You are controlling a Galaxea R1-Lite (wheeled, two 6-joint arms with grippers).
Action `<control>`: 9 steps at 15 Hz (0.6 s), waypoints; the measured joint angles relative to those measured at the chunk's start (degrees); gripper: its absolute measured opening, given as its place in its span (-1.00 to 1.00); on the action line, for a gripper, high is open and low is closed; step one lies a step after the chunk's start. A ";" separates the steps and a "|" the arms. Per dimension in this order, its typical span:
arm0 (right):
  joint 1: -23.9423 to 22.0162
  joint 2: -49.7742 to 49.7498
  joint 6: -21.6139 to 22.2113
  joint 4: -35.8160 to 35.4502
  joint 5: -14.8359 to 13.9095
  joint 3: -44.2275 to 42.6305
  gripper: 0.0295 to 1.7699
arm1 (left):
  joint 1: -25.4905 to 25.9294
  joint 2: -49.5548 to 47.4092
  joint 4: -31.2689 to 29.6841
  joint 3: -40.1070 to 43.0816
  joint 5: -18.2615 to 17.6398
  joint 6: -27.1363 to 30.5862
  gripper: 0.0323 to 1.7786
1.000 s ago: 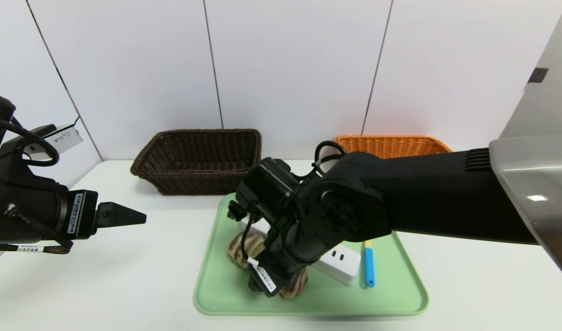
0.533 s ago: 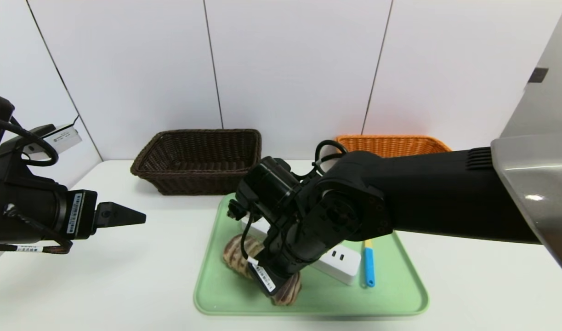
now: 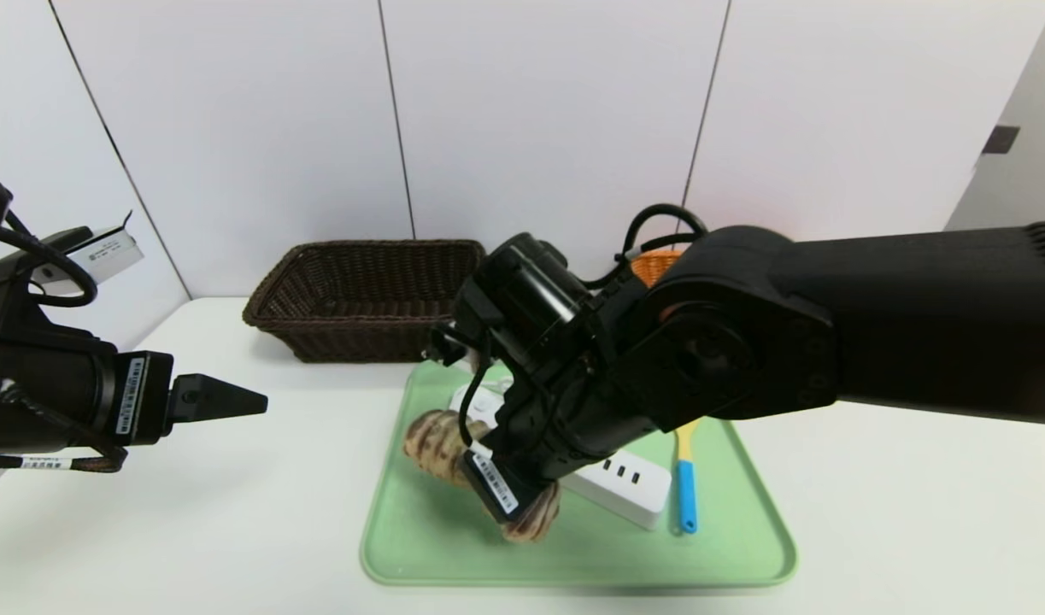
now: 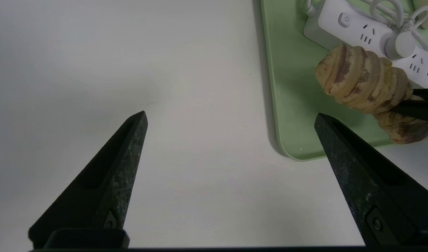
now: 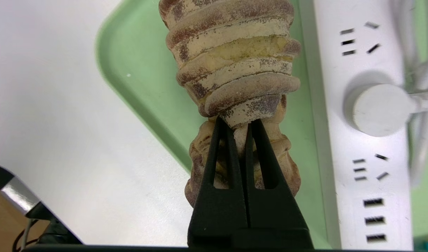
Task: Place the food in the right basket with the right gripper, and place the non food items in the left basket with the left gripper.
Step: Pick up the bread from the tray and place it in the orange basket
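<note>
White table [image 3: 231, 512], green tray [image 3: 419, 547], brown basket [image 3: 368, 295], orange basket [image 3: 650, 265]

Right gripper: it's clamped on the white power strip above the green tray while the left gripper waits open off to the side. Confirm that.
Wrong object. The right gripper is clamped on the ridged bread, not the power strip, as the right wrist view shows. It is above the green tray, and the left gripper waits open beside it.

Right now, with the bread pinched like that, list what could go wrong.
1. The right gripper pinches only a thin ridge near the middle of the bread; its ends overhang, so it may twist, tear or slip out.
2. The orange basket sits behind the right arm, mostly hidden in the head view, so the drop may be hard to aim.
3. The power strip and its cord lie close beside the bread; a low swing could snag them.
</note>
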 joint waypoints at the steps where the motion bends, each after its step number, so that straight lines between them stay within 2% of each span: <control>1: -0.24 -1.40 0.05 -0.07 -0.06 0.00 -0.97 | 0.00 -0.11 0.02 0.00 0.00 -0.02 0.90; 5: -3.25 -7.83 2.79 -0.50 -1.49 0.00 -0.97 | 0.00 -0.50 0.00 0.17 -0.02 -0.05 0.90; 7: -6.53 -10.62 2.97 -0.88 -3.28 0.02 -0.97 | 0.02 -0.61 0.02 0.27 0.00 -0.06 0.90; 9: -10.84 -12.79 2.79 -2.43 -3.83 0.00 -0.97 | 0.02 -0.61 0.02 0.52 0.00 -0.09 0.90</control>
